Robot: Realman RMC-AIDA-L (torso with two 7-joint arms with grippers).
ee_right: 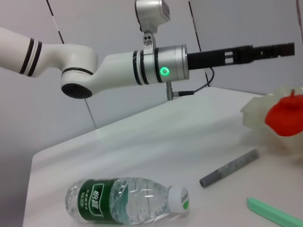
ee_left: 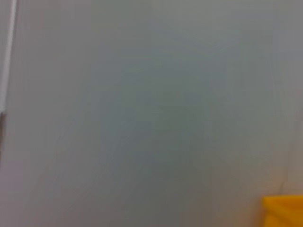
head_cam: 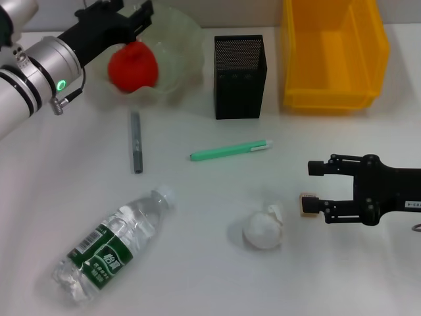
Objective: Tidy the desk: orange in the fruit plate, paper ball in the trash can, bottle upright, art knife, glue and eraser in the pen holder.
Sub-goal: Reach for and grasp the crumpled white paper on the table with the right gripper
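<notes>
The orange (head_cam: 133, 68) lies in the pale green fruit plate (head_cam: 181, 39) at the back left, also seen as the orange (ee_right: 284, 113) in the right wrist view. My left gripper (head_cam: 128, 14) hovers open just above it. The bottle (head_cam: 115, 253) lies on its side at the front left. The paper ball (head_cam: 263, 229) sits front centre. My right gripper (head_cam: 315, 187) is open low over the table, and the eraser (head_cam: 306, 204) sits by its nearer fingertip. A green art knife (head_cam: 230, 151) and a grey glue stick (head_cam: 136, 141) lie mid-table. The black pen holder (head_cam: 239, 76) stands beside the yellow trash can (head_cam: 332, 52).
The right wrist view shows the lying bottle (ee_right: 128, 201), the glue stick (ee_right: 229, 168), the knife's end (ee_right: 274, 215) and the left arm (ee_right: 142, 71) reaching across above them. The left wrist view shows only a grey wall and a yellow corner (ee_left: 284, 210).
</notes>
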